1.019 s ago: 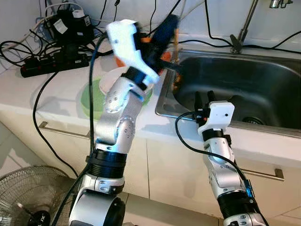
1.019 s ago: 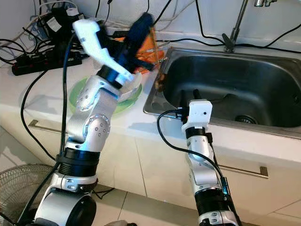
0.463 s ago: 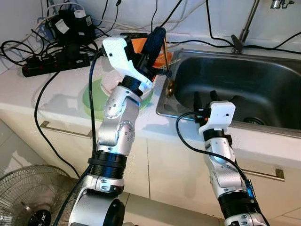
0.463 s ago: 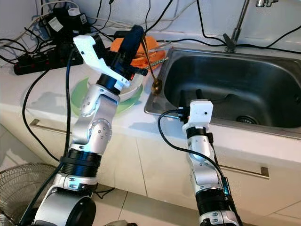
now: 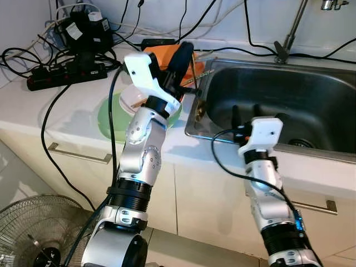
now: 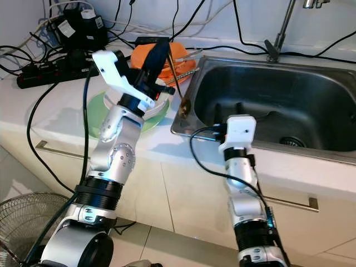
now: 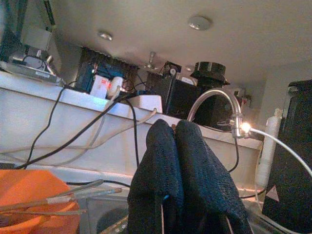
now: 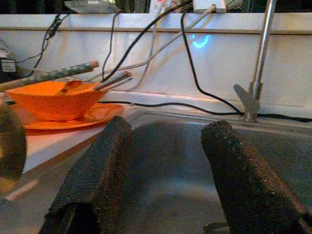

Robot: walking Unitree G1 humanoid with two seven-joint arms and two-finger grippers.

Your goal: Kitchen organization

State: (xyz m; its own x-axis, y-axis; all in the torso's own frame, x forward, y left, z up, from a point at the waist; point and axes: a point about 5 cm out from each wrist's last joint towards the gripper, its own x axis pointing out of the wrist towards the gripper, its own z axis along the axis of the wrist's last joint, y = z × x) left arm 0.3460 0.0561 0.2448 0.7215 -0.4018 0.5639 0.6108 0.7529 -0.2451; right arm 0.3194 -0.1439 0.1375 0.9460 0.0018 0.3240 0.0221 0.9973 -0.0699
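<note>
Right eye view has the right hand (image 6: 227, 108) nearest, at the front rim of the stainless steel sink (image 6: 311, 105), its two black fingers spread apart over the basin, touching nothing. Beyond it, the left hand (image 6: 157, 55) is pressed together, pinching a long-handled brass spoon (image 6: 179, 89); its long axis runs steeply down, bowl lowest, at the sink's left rim. On the white surface (image 6: 50, 105) sit a green round plate (image 6: 97, 114) and, farther back, an orange bowl (image 6: 178, 54).
</note>
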